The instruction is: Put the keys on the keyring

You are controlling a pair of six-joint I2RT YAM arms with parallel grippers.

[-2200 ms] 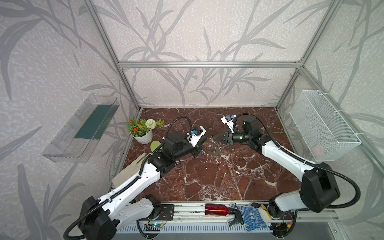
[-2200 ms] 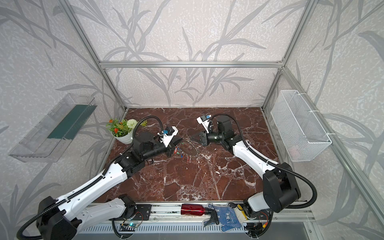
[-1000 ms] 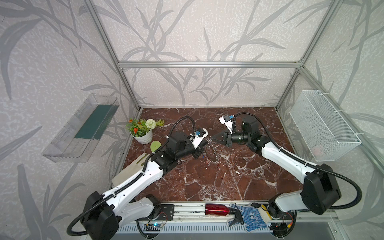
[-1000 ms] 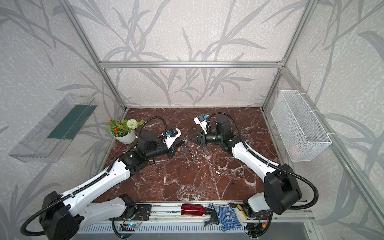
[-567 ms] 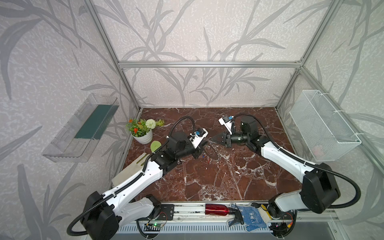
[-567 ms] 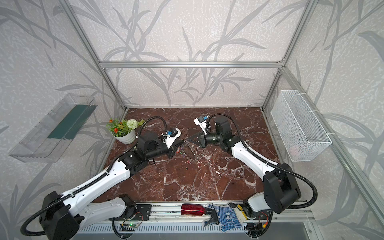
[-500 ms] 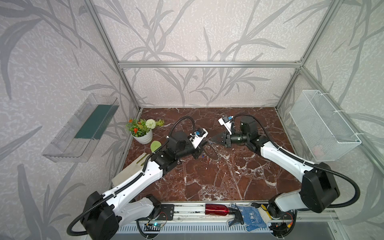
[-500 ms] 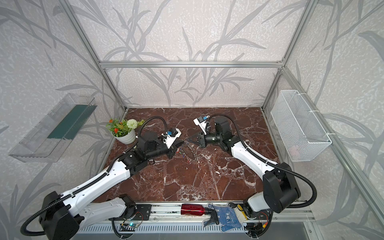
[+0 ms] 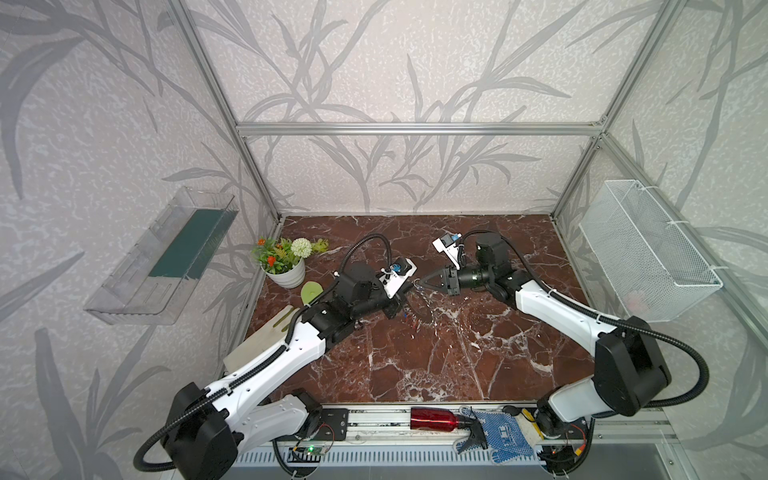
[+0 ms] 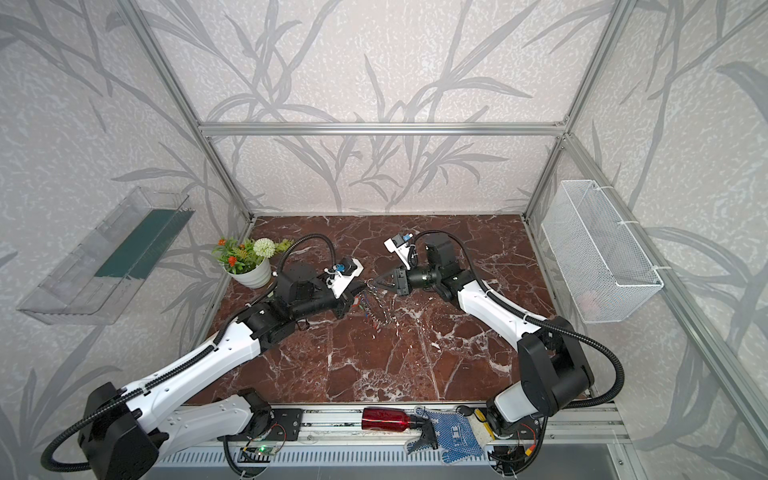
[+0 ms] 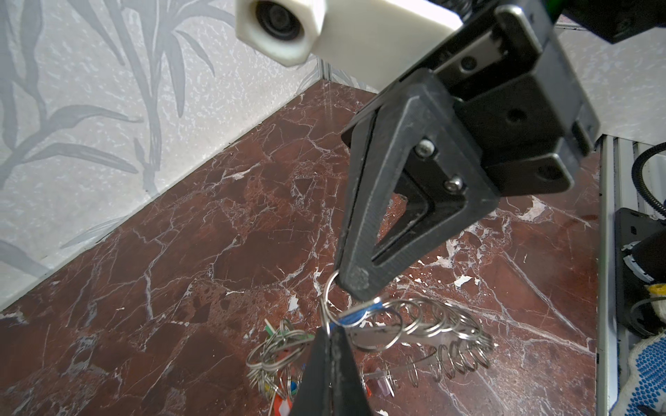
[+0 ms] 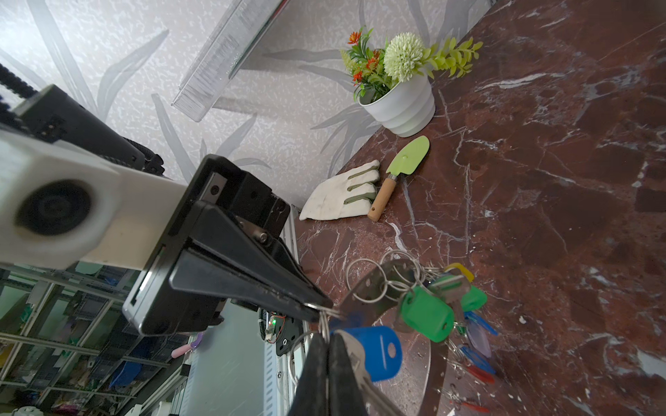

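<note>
A robot test cell in a lab: aluminium frame (image 9: pixel 415 129), wallpapered panels (image 9: pixel 415 62), robot arms (image 9: pixel 561 311) on a base rail (image 9: pixel 374 417), storage racks (image 12: pixel 54 342) beyond.

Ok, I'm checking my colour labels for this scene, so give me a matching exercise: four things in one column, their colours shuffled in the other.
Things:
1 plant pot
2 trowel blade
3 spray bottle
4 key tag nearest the right wrist camera

Colours:
A blue
B white
C red
D light green

Pairs: 1-B; 2-D; 3-C; 4-A
</note>
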